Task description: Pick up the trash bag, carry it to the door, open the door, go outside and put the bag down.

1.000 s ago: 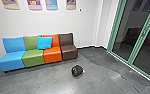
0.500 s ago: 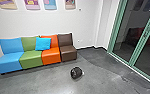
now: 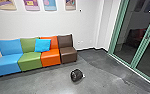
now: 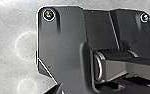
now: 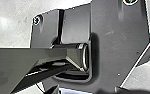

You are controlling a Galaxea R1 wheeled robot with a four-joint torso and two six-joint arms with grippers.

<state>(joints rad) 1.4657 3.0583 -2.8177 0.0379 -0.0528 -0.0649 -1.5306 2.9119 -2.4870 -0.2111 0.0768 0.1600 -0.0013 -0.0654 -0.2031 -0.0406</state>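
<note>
Black trash bag [image 3: 76,75] on the floor [image 3: 48,83], in front of the brown seat [image 3: 68,54], well apart from the green-framed glass panels [image 3: 141,48] (probably the door). Can't tell if either gripper is wide or narrow. Risk: bag looks rounded, so an off-centre grab could roll it; thin plastic pinched shallowly might slip or tear on lifting.

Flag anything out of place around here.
The black trash bag lies on the open floor in front of the row of seats, an odd spot for rubbish. The blue cushion straddles the green backrest and the orange one, slightly tilted.
</note>
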